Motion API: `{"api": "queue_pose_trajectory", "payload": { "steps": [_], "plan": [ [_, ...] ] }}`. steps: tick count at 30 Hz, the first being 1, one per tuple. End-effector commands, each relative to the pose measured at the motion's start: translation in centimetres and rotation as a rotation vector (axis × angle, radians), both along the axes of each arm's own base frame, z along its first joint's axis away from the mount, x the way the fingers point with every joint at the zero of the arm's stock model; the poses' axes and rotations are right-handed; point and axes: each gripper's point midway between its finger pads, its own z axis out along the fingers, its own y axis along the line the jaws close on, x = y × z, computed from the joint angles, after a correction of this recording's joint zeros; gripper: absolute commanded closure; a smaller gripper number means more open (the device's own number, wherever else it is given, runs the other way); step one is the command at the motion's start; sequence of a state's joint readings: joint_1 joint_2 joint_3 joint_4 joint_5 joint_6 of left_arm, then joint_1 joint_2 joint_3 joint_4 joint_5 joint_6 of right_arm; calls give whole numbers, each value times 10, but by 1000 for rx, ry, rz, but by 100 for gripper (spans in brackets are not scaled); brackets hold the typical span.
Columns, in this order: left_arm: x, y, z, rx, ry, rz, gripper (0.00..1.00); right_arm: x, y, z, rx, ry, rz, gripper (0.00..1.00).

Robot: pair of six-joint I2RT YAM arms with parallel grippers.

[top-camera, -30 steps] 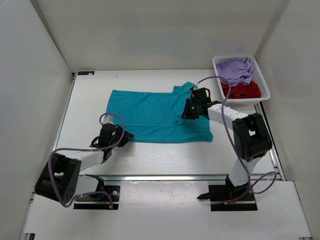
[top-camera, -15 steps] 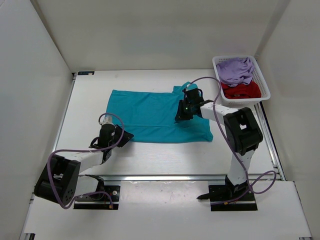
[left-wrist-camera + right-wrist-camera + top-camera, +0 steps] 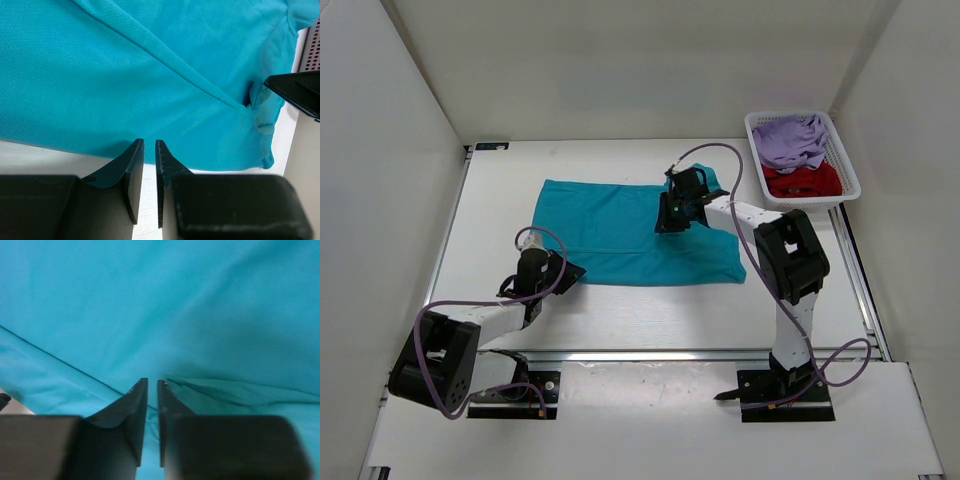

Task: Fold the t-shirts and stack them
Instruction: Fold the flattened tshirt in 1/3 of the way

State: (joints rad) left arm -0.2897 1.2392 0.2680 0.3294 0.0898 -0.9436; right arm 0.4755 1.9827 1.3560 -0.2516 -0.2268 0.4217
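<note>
Teal t-shirt [image 3: 200, 315] filling right wrist view, right tool [image 3: 152, 385] nearly together above it

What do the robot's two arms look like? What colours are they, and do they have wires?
Both arms are made of black joints and white links. A thin purple cable loops along the left arm and the right arm. The right arm shows a tiny green light near its wrist. Each tool, left and right, has two flat black pointed fingers.

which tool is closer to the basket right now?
Right. The right tool is over the teal shirt, left of the basket at the table's far right corner. The left tool sits at the shirt's near edge, farther away.
</note>
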Motion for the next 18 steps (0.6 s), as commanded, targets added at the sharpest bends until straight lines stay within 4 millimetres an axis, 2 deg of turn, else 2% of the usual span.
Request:
{"api": "queue_pose_trajectory", "payload": {
  "steps": [1, 5, 7, 8, 9, 10, 11, 12, 13, 14, 15, 17, 18],
  "plan": [
    [4, -1, 13, -18, -48, -3, 74, 9, 11, 9, -22, -31, 12, 86],
    [7, 0, 15, 8, -47, -6, 73, 6, 5, 16, -49, -49, -1, 69],
    [9, -2, 17, 25, -47, -17, 73, 2, -5, 29, -64, -79, -13, 68],
    [12, -3, 21, 35, -62, -20, 73, -1, -12, 29, -70, -89, -28, 67],
    [14, -4, 22, 42, -56, -25, 73, -2, -17, 42, -56, -121, -47, 67],
    [14, -6, 20, 49, -48, -29, 74, -9, -27, 46, -52, -129, -68, 68],
    [14, -8, 15, 55, -26, -42, 73, -16, -39, 36, -46, -114, -94, 69],
    [16, -12, 18, 67, -30, -59, 73, -18, -41, 51, -8, -156, -101, 72],
    [20, -17, 20, 81, -29, -74, 74, -28, -53, 46, 3, -143, -135, 74],
    [20, -25, 21, 116, -40, -102, 74, -40, -61, 31, 6, -116, -149, 78],
    [21, -34, 22, 157, -38, -140, 74, -41, -66, 37, 31, -141, -162, 81],
    [23, -44, 23, 223, -44, -181, 74, -64, -86, 10, 6, -80, -206, 85],
    [24, -49, 18, 228, -28, -195, 73, -64, -96, 12, 8, -93, -233, 89]
  ]
}}
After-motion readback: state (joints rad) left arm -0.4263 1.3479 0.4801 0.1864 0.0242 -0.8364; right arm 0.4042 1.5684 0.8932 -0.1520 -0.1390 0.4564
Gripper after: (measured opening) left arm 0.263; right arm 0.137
